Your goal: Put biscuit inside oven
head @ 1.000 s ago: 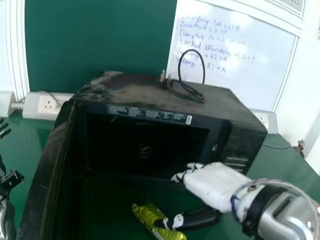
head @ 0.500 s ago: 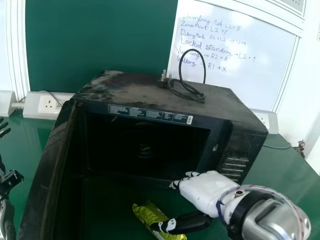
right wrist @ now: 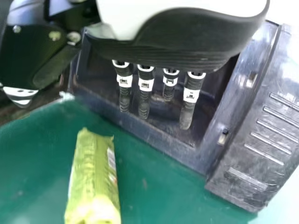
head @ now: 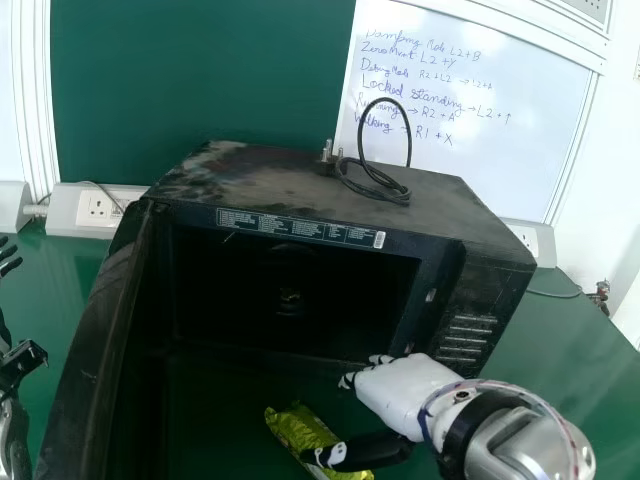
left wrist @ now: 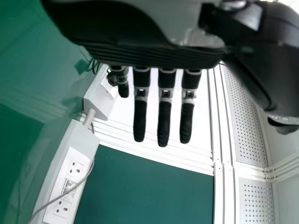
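The biscuit packet (head: 300, 425), in a shiny yellow-green wrapper, is lying on the green table (head: 570, 350), out in front of the oven (head: 285, 185) and near the foot of its opening, so it's outside the oven. It lies at a slant between the swung-open oven door (head: 85, 360) and the robot's right hand (head: 398, 392). That hand is open, with nothing in its grasp: its fingers reach out straight towards the oven's mouth, by the lower edge. From the head view its thumb crosses over the near part of the packet, though I can't tell whether the two touch. The right wrist view has the packet well apart from the straight fingers. The door stands open on the robot's left, and on the other side of the opening there's a panel with raised bars (right wrist: 273, 128). A black cord (head: 368, 180) is looped on top of the oven, its plug (head: 326, 158) beside the loop. Over at the head view's left edge is the left hand (head: 9, 266), open and holding nothing, its fingers straight. Behind the oven I can see a dark green board (head: 200, 80), a whiteboard (head: 500, 110) with blue handwriting, and a wall socket (head: 98, 208).
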### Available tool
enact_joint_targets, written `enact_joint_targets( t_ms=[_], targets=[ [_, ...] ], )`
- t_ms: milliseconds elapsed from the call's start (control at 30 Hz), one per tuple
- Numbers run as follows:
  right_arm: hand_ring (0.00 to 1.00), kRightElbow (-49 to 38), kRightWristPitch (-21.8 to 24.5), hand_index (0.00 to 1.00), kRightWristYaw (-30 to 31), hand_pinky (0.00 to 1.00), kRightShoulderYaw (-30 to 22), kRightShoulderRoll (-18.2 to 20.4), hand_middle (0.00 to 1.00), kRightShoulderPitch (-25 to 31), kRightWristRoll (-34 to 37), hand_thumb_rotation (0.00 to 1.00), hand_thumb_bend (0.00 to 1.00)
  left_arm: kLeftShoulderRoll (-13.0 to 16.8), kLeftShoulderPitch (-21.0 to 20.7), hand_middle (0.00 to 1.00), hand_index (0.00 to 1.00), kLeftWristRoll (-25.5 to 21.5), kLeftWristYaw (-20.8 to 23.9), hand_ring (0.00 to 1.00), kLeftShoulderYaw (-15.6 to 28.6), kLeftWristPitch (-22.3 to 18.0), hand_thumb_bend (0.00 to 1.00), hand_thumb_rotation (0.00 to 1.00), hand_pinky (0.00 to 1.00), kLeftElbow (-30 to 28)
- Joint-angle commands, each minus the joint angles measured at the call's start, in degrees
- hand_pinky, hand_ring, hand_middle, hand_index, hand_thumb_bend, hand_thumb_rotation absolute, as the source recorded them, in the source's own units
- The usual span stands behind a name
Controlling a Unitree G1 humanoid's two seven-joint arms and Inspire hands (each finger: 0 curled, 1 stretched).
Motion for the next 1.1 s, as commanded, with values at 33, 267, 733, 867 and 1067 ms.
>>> enact_joint_targets(
  t_ms=[33,267,733,867,1067],
  targets=[
    [0.86,0.1,-1.63,0.88,0.78,0.78,-1.0,1.07,0.87,1.39,-0.25,0.47,0.95,0.19,-0.13,0.63,0.63,-0.06,-0.44,0.62,0.05,0.02,0.77,0.86,0.59,-0.36],
    [0.86,-0.28,-5.29,0.89,5.55,0.76,0.26,2.61,0.89,1.0,-3.21,0.47,0.96,0.35,-0.28,0.63,0.63,0.23,-0.77,0.62,-0.14,-0.3,0.77,0.87,0.59,0.07],
    [0.85,-1.25,-14.04,0.88,6.81,0.76,2.24,6.32,0.88,5.16,-8.5,0.45,1.0,0.15,-0.48,0.62,0.63,0.25,-0.51,0.61,-0.25,0.01,0.78,0.87,0.58,-0.31],
    [0.84,-2.03,-17.63,0.87,5.72,0.74,1.62,8.37,0.87,7.46,-9.83,0.44,0.95,-0.03,-0.07,0.61,0.63,0.21,-0.56,0.6,-0.3,0.04,0.76,0.88,0.58,-0.82],
    [0.85,-1.75,-21.46,0.87,6.38,0.75,1.39,11.09,0.88,7.58,-11.28,0.44,0.93,-0.02,0.56,0.63,0.63,-0.02,-0.9,0.62,-0.2,0.27,0.78,0.86,0.59,-1.75]
  ],
)
